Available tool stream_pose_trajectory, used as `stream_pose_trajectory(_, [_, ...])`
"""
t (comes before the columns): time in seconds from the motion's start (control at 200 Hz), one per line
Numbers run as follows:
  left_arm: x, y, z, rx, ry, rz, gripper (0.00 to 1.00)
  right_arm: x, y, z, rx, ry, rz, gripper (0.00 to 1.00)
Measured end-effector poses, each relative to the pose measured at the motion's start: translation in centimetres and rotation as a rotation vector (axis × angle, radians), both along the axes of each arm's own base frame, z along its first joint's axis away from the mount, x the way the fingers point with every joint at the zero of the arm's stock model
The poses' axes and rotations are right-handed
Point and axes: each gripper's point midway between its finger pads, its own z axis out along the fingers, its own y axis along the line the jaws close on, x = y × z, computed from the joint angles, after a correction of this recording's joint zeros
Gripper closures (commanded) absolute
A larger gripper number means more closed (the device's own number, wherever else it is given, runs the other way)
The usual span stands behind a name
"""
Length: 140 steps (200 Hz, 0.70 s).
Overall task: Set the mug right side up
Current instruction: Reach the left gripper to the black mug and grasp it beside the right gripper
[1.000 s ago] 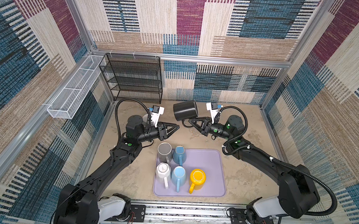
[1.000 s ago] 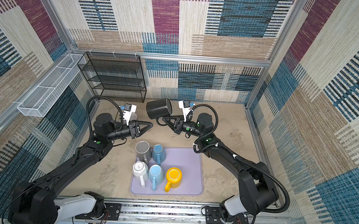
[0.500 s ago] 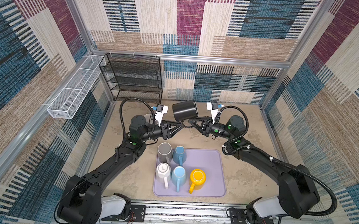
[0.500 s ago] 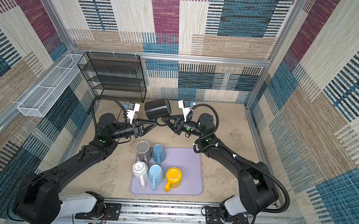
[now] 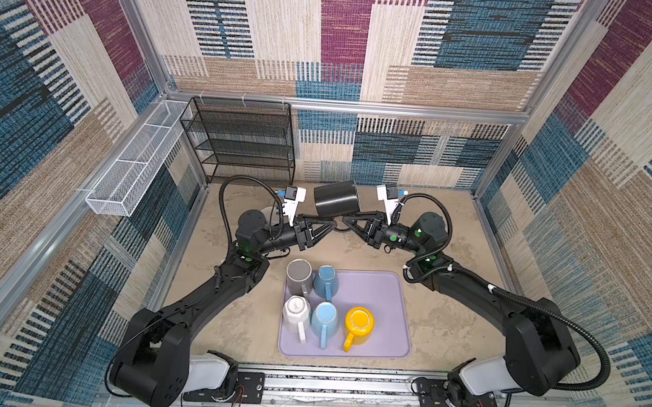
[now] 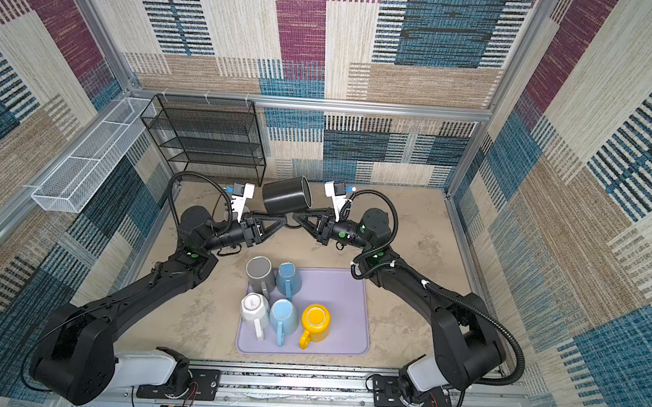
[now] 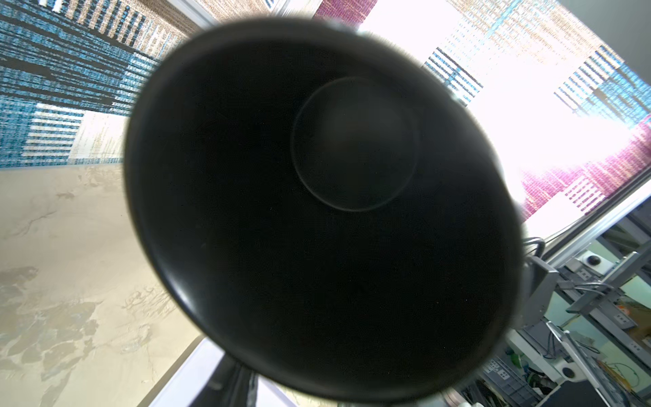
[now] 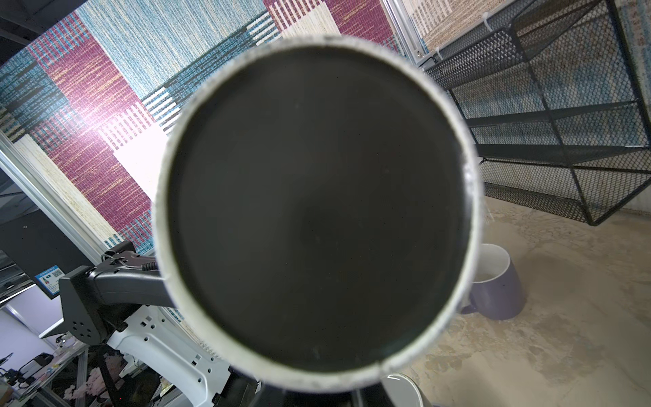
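A black mug [image 5: 334,199] [image 6: 285,197] hangs on its side above the back of the table, with its handle pointing down. My right gripper [image 5: 346,219] [image 6: 295,215] is shut on that handle from the right. Its wrist view is filled by the mug's flat base [image 8: 317,211]. My left gripper [image 5: 332,224] [image 6: 284,221] sits just left of the handle, part open with its tips close to it. The left wrist view looks straight into the mug's dark mouth [image 7: 317,211], which hides the jaws.
A lavender tray [image 5: 381,294] at the front holds several mugs: grey [image 5: 299,275], blue [image 5: 326,281], white [image 5: 295,308], light blue [image 5: 324,318], yellow [image 5: 359,322]. A purple mug [image 8: 500,292] stands behind my left arm. A black wire shelf [image 5: 242,143] is at back left. A white basket [image 5: 134,163] hangs on the left wall.
My left gripper has moved right, up to the mug's handle. The right gripper and the mug have barely shifted.
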Motion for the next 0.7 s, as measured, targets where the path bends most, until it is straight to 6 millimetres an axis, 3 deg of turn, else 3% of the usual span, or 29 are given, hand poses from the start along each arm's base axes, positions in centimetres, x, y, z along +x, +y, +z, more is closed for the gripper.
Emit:
stream_pose_trajectory(0.511, [-0.16,-0.16,0.68,-0.026,-0.022,-0.009,0.66,-0.37,0.67,0.44,0.036,-0.014,0.018,1.0])
stream_pose_trajectory(0.701, [-0.22,-0.15,0.64,-0.032,-0.011,-0.011,0.73,-0.46,0.95,0.34,0.041,-0.01,0.026,1.0])
